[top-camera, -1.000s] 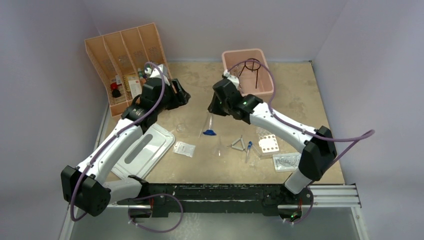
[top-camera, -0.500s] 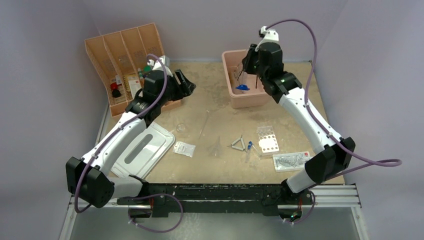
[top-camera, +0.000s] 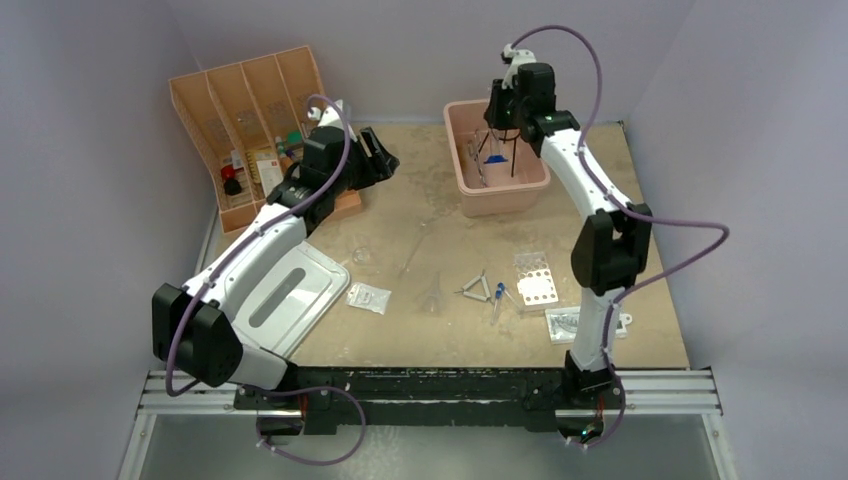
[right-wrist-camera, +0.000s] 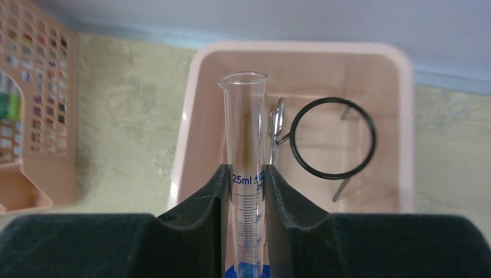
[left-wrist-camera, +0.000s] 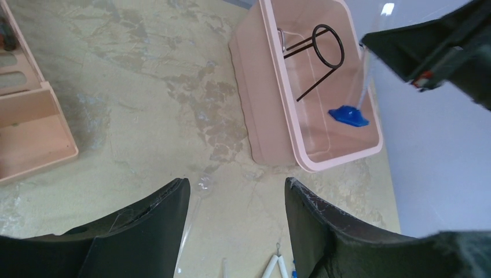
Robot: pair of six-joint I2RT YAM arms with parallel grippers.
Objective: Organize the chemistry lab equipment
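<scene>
Pinching graduated cylinder (right-wrist-camera: 243, 133) in right gripper (right-wrist-camera: 245, 191), base down in pink tub (right-wrist-camera: 191, 116) beside ring tripod (right-wrist-camera: 294, 139), forceps (right-wrist-camera: 277, 124); moved from mid-table; left gripper (left-wrist-camera: 237, 231) spread.

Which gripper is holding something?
The right gripper, shut on the clear 25 ml graduated cylinder over the pink rectangular tub; the left gripper is open and empty.

Plain lilac walls (top-camera: 400, 50) enclose a mottled beige tabletop (top-camera: 420, 190) under even light.

Ring tripod (left-wrist-camera: 315, 84) and graduated cylinder (right-wrist-camera: 243, 127) in the tub (left-wrist-camera: 255, 104); divided tray (top-camera: 215, 100) left, well rack (top-camera: 535, 287) in front.
</scene>
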